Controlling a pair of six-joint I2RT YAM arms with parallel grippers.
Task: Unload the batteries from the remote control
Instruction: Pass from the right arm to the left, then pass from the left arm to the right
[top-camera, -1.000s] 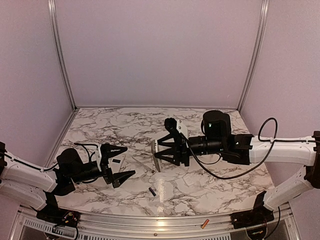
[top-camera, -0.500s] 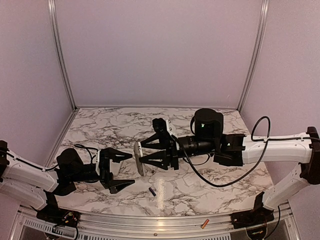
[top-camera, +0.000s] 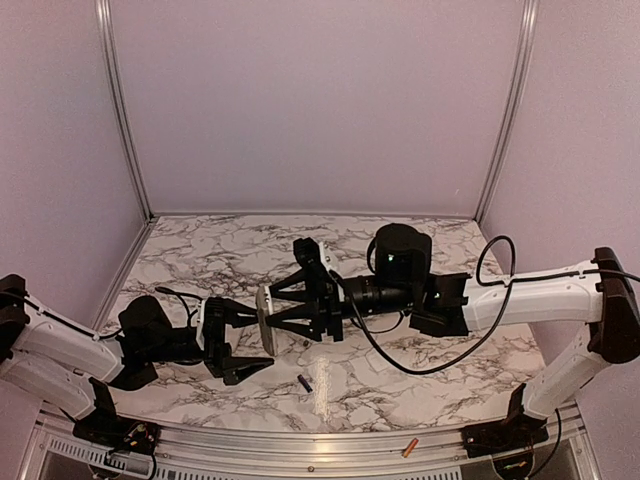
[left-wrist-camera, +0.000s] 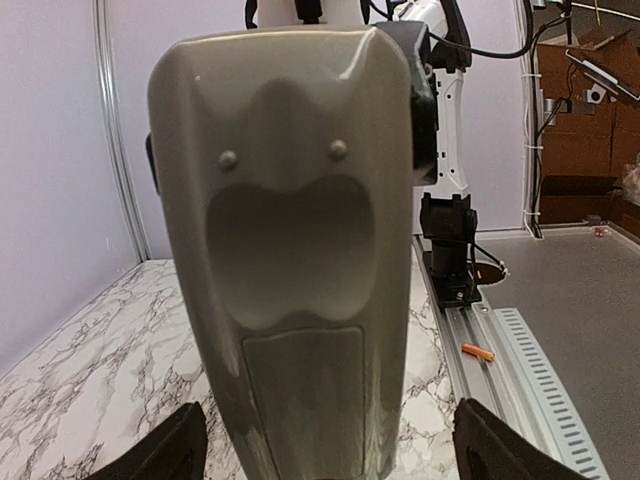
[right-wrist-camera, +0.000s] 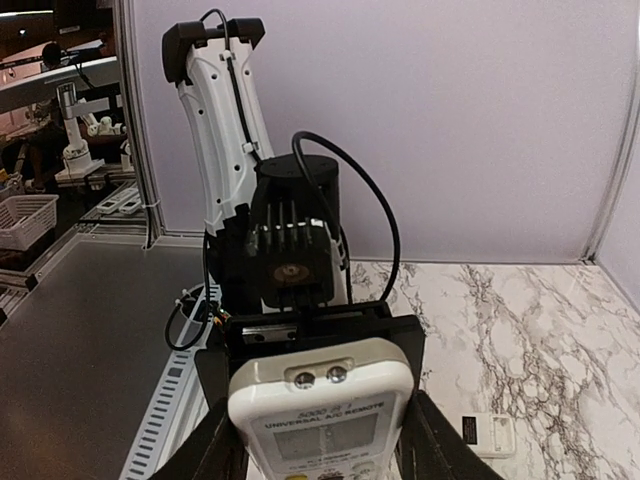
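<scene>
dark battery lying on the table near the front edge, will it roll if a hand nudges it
Probably: the dark battery is a small cylinder lying on its side on the smooth marble table, so a sideways nudge would likely roll it. It looks thin, so probably light and fiddly to pinch.

A grey remote (left-wrist-camera: 290, 200) stands upright just ahead of the left gripper (left-wrist-camera: 335, 452), its back facing the camera with two small studs above a scooped hollow and a rectangular cover panel (left-wrist-camera: 302, 395) low down. It sits between the spread fingers (left-wrist-camera: 165, 455), with a gap showing on each side. Beyond the gripper to the left lies the marble table (left-wrist-camera: 90, 360). To the right, one orange battery (left-wrist-camera: 477, 351) rests on a metal rail (left-wrist-camera: 520, 370) near the right arm (left-wrist-camera: 447, 140).
</scene>
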